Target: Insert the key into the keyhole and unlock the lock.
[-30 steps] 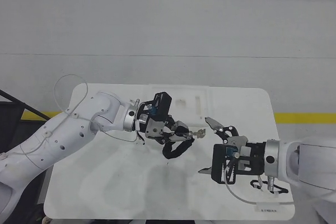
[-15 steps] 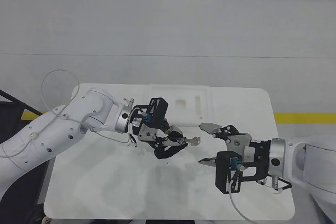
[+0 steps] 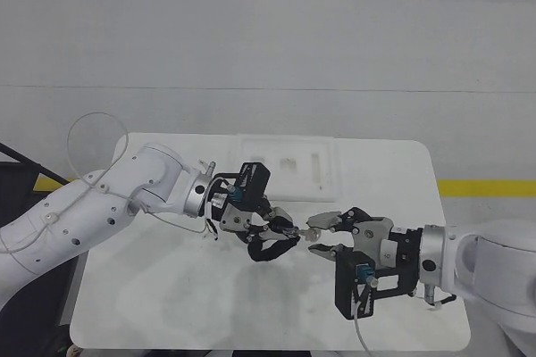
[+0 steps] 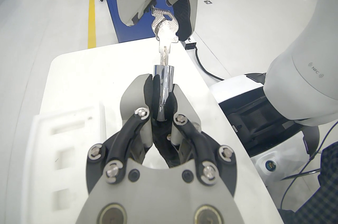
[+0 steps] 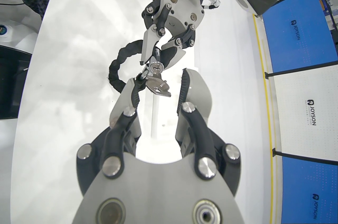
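Note:
My left gripper [image 4: 162, 82] is shut on a chrome lock cylinder [image 4: 163, 89], which it holds above the middle of the white table [image 3: 161, 294]. A black sheathed cable [image 5: 118, 64] loops from the lock. A silver key [image 4: 166, 29] on a ring sticks out of the keyhole, its blade partly inside. My right gripper [image 5: 159, 85] is open, and the key's head [image 5: 158, 86] lies between its two fingers with a gap on one side. From above, the left gripper [image 3: 281, 234], the key [image 3: 308, 234] and the right gripper [image 3: 326, 234] line up end to end.
A white foam tray [image 3: 290, 165] with cut-out pockets lies at the table's back edge. Bare table surface spreads under and in front of both arms. A yellow floor line [image 3: 500, 187] runs past the table's right side.
The right gripper has stayed in about the same place, and its open fingers now straddle the key's head. The left gripper with the lock has shifted slightly forward.

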`<move>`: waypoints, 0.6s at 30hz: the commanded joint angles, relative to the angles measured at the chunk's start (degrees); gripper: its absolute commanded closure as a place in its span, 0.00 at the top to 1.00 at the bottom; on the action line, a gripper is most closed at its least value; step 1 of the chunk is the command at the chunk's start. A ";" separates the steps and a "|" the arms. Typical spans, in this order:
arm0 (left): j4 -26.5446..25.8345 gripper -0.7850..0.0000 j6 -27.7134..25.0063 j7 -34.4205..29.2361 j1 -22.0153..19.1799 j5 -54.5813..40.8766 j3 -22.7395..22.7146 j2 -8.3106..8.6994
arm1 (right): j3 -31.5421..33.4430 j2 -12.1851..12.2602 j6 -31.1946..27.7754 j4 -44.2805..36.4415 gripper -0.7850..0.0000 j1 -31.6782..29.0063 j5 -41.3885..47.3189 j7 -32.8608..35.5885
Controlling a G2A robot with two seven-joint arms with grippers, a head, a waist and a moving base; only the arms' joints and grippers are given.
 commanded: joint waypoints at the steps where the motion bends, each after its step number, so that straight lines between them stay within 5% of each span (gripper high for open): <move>1: 0.04 0.00 0.00 -0.29 0.04 -0.26 0.00 -0.18 | -0.30 -0.02 0.03 0.00 0.25 0.07 -0.32 -0.32; 7: 0.60 0.00 0.00 -0.92 0.15 -0.92 0.00 -0.71 | -1.12 -0.06 -0.06 0.33 0.00 0.36 -0.27 -1.04; 18: 1.63 0.00 0.00 0.21 -0.63 -0.08 0.00 -1.23 | -1.83 -0.37 7.85 4.87 0.00 0.12 9.66 -1.81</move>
